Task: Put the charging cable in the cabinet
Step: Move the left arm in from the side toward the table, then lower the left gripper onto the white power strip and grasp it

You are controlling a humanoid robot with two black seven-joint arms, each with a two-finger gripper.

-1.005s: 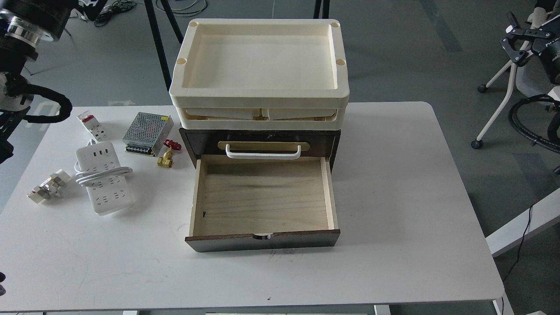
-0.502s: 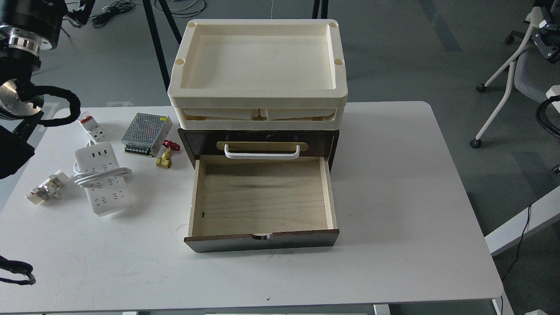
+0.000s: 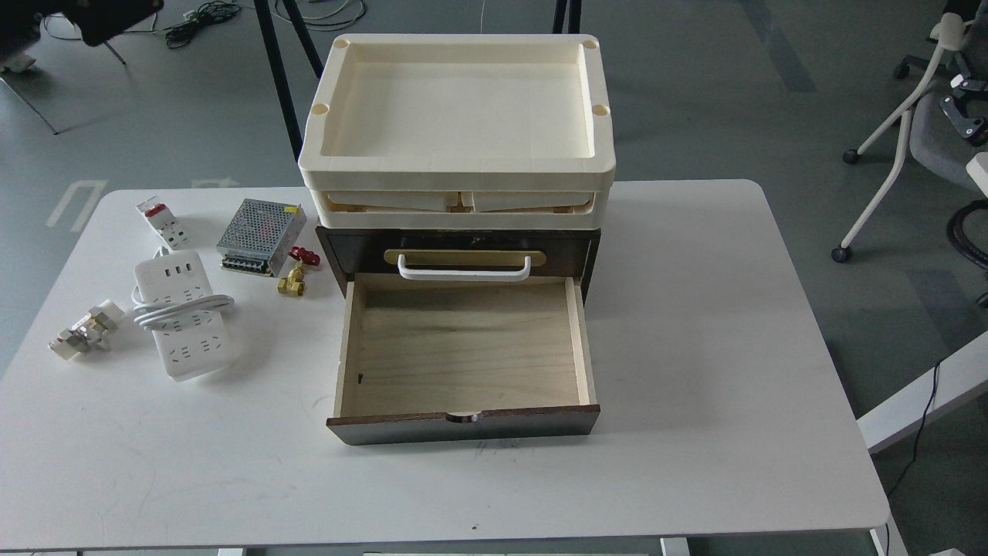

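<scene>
The charging cable (image 3: 182, 318) is a white power strip with its cord coiled around its middle. It lies flat on the white table (image 3: 695, 324), left of the cabinet. The cabinet (image 3: 461, 255) is dark brown with a white bar handle (image 3: 464, 270). Its lower plywood drawer (image 3: 463, 347) is pulled out towards me and holds nothing. Cream trays (image 3: 458, 116) are stacked on top. A dark part of my left arm (image 3: 93, 15) shows at the top left corner; its gripper is out of view. A small black part of my right gripper (image 3: 962, 116) shows at the right edge, far from the table.
Near the cable lie a silver perforated metal box (image 3: 258, 235), a small white block with a red mark (image 3: 160, 222), a brass valve with a red handle (image 3: 295, 274) and a small white and metal part (image 3: 83, 330). A chair (image 3: 888, 177) stands beyond the table's right side.
My left arm has swung up and away from over the table's left side, leaving only a dark part at the top left. My right arm has drawn back towards the right edge. The table's things are unmoved.
</scene>
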